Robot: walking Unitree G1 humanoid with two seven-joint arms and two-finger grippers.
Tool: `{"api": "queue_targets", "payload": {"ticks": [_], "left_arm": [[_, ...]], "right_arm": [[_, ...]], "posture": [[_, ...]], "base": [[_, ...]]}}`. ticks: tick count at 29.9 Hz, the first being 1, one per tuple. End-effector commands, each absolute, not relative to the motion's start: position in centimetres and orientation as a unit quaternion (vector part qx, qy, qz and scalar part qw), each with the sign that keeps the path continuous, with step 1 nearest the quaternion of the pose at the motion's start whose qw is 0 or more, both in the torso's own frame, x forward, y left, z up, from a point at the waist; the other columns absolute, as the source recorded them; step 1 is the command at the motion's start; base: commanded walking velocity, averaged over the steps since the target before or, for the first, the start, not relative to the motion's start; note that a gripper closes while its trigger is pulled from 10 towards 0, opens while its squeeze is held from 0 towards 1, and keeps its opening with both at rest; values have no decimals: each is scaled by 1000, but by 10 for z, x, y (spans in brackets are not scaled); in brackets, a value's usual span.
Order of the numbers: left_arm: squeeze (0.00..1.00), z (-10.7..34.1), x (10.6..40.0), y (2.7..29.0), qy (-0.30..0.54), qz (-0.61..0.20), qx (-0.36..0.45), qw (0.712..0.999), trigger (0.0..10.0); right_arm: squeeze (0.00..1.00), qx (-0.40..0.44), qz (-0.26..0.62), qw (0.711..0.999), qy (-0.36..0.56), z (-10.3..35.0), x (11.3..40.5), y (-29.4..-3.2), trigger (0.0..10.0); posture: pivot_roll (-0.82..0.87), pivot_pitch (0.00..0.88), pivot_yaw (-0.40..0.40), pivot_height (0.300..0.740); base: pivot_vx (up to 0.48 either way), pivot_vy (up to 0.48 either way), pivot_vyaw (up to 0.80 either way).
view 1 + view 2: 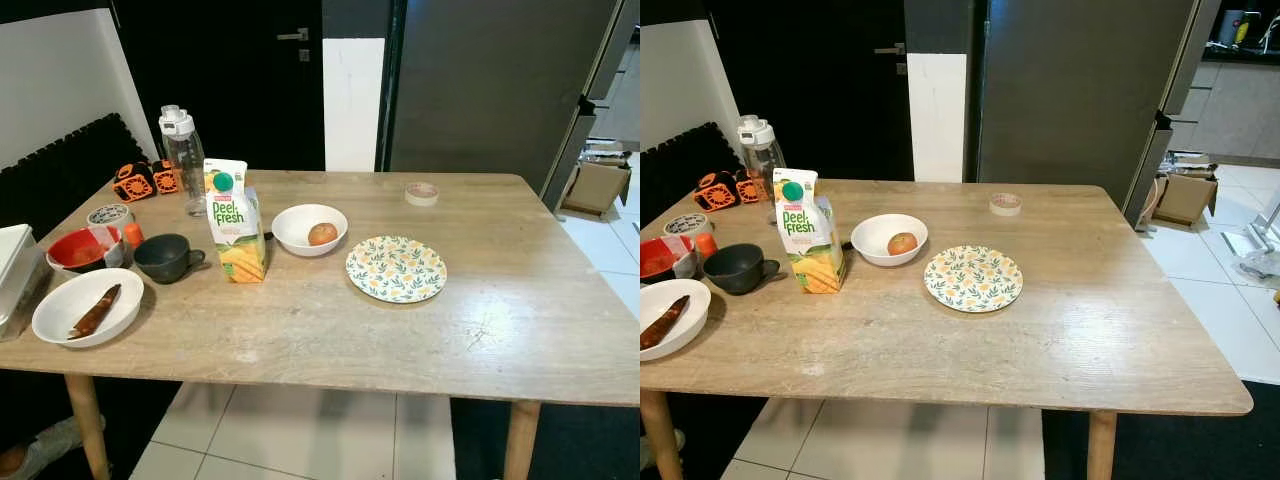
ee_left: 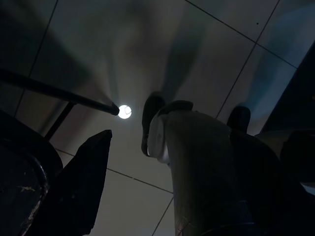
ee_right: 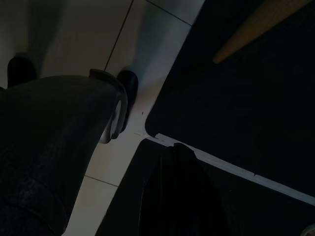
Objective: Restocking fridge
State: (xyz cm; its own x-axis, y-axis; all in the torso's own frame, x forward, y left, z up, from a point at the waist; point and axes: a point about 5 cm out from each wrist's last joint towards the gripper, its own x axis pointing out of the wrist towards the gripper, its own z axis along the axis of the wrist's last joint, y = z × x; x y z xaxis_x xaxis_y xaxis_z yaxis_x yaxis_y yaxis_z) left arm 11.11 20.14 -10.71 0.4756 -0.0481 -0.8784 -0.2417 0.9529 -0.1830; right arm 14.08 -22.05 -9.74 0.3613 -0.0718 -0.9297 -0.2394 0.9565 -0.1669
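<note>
Pale wood table (image 1: 330, 340) ahead, grey fridge (image 1: 490, 90) standing behind it at about 1 o'clock, door closed. Juice carton (image 1: 237, 235) upright on the table at 10 o'clock from the floral plate (image 1: 396, 268), just beside the white bowl (image 1: 310, 229) holding a brownish fruit (image 1: 322, 234); dark mug (image 1: 166, 257) at the carton's 9 o'clock, clear water bottle (image 1: 185, 160) behind it at 11. Both arms hang idle below table height: left gripper (image 2: 74, 191) and right gripper (image 3: 177, 196) point at the tiled floor in deep shade, and I cannot tell whether either claw is parted or clenched. Judgement: nothing picked yet. Carton looks the likely first item; approach from its free side, grip mid-body, keep it upright, avoid nudging bowl or mug.
</note>
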Motion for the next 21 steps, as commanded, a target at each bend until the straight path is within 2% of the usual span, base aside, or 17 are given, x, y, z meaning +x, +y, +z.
{"api": "queue_targets", "payload": {"ticks": [1, 21], "left_arm": [[0, -109, 106, 198, 520, 54, -146, 840, 10000], [0, -109, 106, 199, 521, 49, -142, 840, 10000]], "right_arm": [[0, -141, 54, 811, 565, -98, 140, -221, 10000], [0, -151, 61, 809, 564, -97, 140, -222, 10000]], "posture": [[-66, 0, 4, 740], [-64, 0, 5, 740]], "base": [[0, 0, 0], [0, 0, 0]]}}
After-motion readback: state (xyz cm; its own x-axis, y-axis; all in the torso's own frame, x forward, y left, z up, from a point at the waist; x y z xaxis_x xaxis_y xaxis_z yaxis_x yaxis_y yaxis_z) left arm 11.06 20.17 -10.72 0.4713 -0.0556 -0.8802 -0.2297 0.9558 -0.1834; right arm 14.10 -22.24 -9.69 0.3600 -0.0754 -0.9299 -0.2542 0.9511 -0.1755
